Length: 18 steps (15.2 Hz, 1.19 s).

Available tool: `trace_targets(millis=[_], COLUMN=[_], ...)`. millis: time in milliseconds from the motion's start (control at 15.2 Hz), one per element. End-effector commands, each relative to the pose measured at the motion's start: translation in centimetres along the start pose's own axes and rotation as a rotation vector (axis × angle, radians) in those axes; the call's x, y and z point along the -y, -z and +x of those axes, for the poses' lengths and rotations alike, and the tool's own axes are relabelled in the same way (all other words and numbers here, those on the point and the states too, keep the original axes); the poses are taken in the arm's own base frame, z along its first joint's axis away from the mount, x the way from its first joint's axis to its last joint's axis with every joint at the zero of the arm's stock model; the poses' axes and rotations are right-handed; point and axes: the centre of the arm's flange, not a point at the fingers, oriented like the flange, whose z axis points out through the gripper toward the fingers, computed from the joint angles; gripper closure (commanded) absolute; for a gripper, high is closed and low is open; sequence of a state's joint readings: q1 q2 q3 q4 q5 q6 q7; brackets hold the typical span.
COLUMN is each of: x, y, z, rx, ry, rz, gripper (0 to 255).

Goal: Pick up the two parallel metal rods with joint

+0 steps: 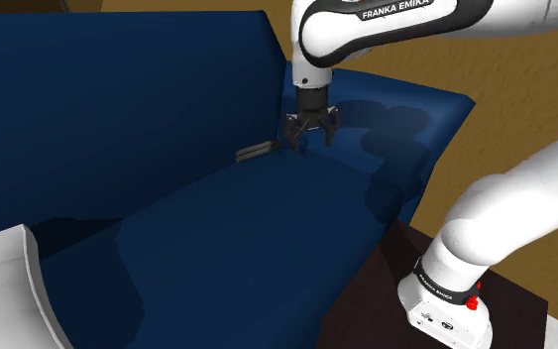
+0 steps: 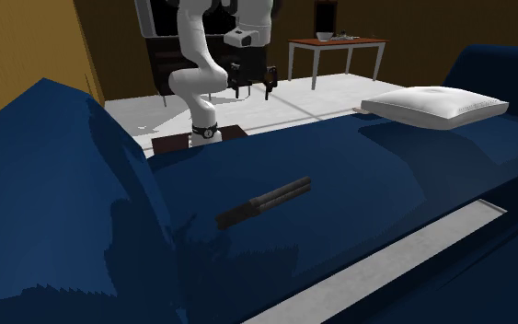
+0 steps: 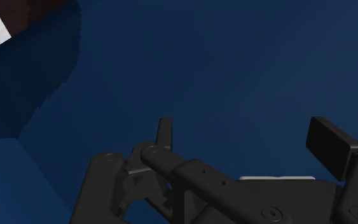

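Claw (image 1: pixel 311 131) fingers spread wide and clasping nothing, the white Franka arm (image 1: pixel 386 25) hangs over a deep-blue sofa (image 1: pixel 217 258) at upper centre of the shoulder view. We find the two parallel rods (image 1: pixel 252 152) just left of the claw in that frame, lying in the crease where seat meets backrest, clear of both fingers. From the second exterior view we see the rods at mid-frame, dark and slanted, resting on blue upholstery. A white pillow (image 2: pixel 436 103) sits at upper right.
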<state>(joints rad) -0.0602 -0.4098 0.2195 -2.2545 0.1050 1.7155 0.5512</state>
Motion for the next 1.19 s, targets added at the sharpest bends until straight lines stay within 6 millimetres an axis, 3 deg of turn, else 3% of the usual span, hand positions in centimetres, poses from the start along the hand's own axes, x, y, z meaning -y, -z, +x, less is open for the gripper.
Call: trace_targets(millis=[0,594,1122], x=[1.4,5.6,6.2], y=[-0.8,-3.9,-6.6], z=[2.2,12.5,22.4], rx=[0.002,0.01,0.017], ry=[-0.084,-0.438,-0.752], rz=[0.011,0.051,0.087], gripper=[0,0,0])
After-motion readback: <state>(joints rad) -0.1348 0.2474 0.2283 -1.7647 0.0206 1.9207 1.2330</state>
